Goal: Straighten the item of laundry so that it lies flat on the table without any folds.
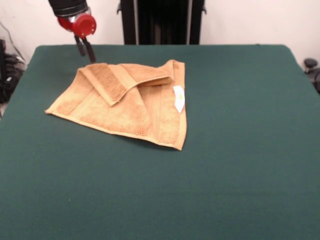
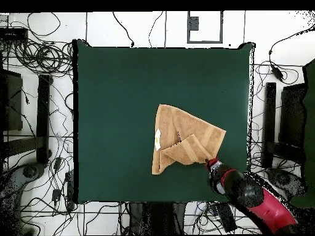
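Nearest my front camera I've got bare dark green cloth of the big table (image 1: 160,200), then the small tan-orange terry hand towel (image 1: 125,107) lying left of centre and towards the robot's side, crumpled, with one banded end folded back over its middle and a white care tag (image 1: 179,98) showing on its right side. Beyond that, at the towel's far left corner, I see my red and black gripper (image 1: 85,49) hanging with its two dark fingers slightly apart, tips just beside the folded edge; from overhead, the gripper (image 2: 209,163) sits by the towel's corner nearest the base, though I can't tell whether it's touching.
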